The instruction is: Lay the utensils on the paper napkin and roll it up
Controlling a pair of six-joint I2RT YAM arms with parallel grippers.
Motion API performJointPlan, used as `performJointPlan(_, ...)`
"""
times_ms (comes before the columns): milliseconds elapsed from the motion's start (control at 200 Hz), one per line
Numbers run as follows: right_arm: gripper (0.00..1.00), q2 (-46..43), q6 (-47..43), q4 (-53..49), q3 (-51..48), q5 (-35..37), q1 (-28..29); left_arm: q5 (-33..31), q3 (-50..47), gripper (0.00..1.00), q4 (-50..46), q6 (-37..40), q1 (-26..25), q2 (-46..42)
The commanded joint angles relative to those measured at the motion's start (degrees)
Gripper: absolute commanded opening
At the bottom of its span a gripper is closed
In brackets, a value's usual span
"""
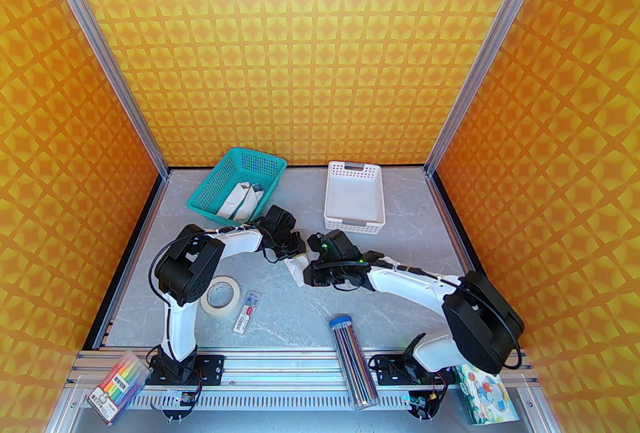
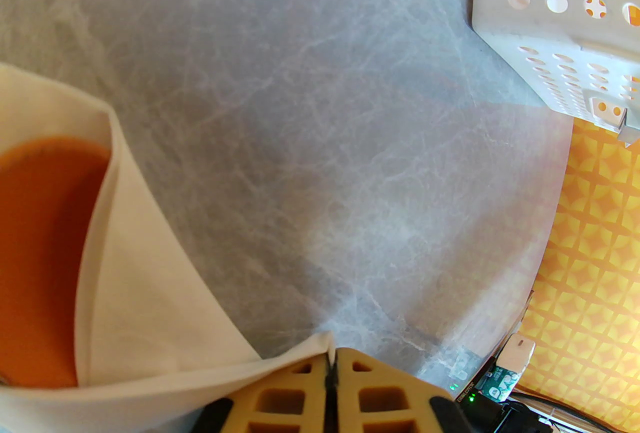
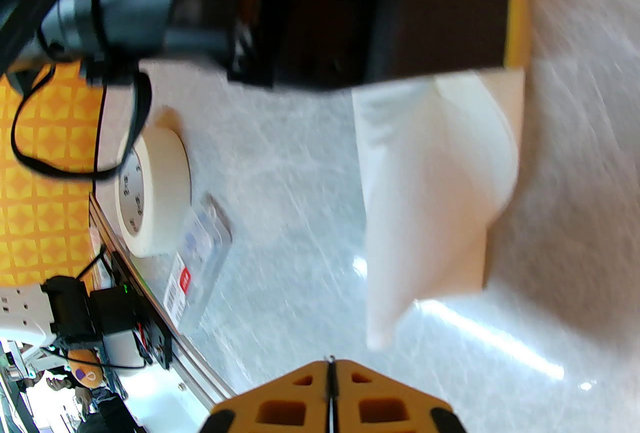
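The paper napkin (image 1: 296,271) is curled into a loose white roll at the middle of the table, lifted between my two grippers. My left gripper (image 2: 330,353) is shut on one edge of the paper napkin (image 2: 150,296), and an orange surface (image 2: 40,251) shows inside the open end; I cannot tell what it is. The utensils are otherwise hidden. In the right wrist view the paper napkin (image 3: 430,201) hangs from the left gripper, its lower tip just beyond my right gripper (image 3: 330,366), which is shut with nothing between its fingers. From above, the left gripper (image 1: 291,253) and right gripper (image 1: 309,273) nearly meet.
A teal basket (image 1: 235,171) holding white bundles (image 1: 240,203) stands at the back left, a white slotted tray (image 1: 355,223) at the back middle. A tape roll (image 1: 220,296), a small clear packet (image 1: 247,312) and a pencil tube (image 1: 350,356) lie nearer the front.
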Motion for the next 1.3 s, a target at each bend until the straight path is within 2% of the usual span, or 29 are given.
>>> performJointPlan(0,0.08,3.40,1.74,5.54,1.95,-0.87,-0.35,-0.94,-0.89,0.08,-0.90,0.58,-0.42,1.69)
performJointPlan(160,0.07,8.13,2.61,8.66,2.64,-1.41,-0.48,-0.94,-0.82,0.08,-1.10,0.64,-0.35,1.62)
performJointPlan(980,0.06,13.95,-0.19,6.70,1.18,0.66,-2.87,-0.95,-0.82,0.09,-1.03,0.62,-0.35,0.78)
performJointPlan(1295,0.06,15.53,-1.07,4.77,-1.48,0.88,-2.87,-0.99,3.11,0.20,-4.93,2.96,-0.06,-2.25)
